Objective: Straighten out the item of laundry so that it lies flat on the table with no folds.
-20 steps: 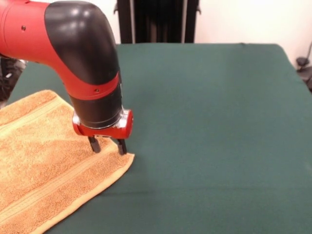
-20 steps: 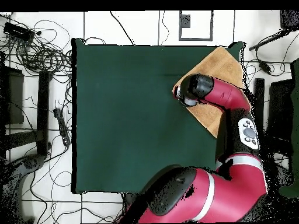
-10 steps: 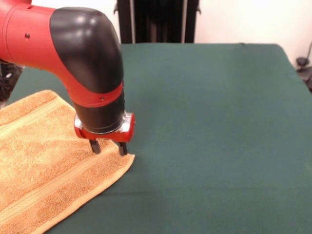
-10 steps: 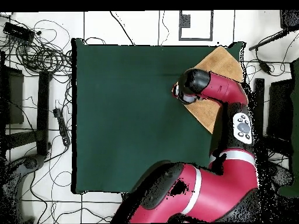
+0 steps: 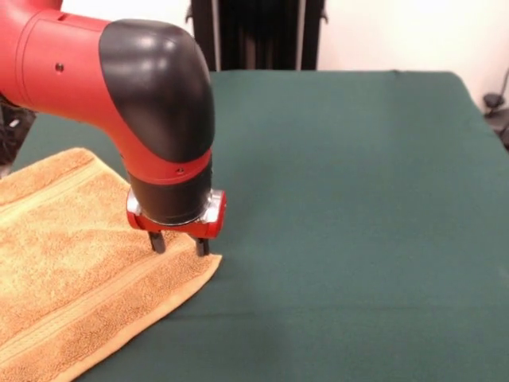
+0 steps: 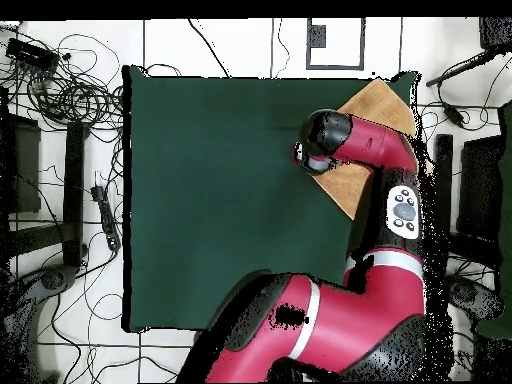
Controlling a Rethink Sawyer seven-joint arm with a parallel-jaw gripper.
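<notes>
Towel (image 5: 71, 278): golden-orange terry cloth, near left part of the table (image 5: 358, 199) in the front view, spread flat, running past the picture's left and near edges; flat woven bands run along two edges; one corner points right.

End effector (image 5: 180, 246): just inside that corner, two dark fingers (image 5: 157, 242) spread apart, tips down at the towel's surface; contact cannot be told.

Arm (image 5: 119, 95): red and black, rising left from the end effector.

Table: dark green cloth, bare to the far and right edges.
</notes>
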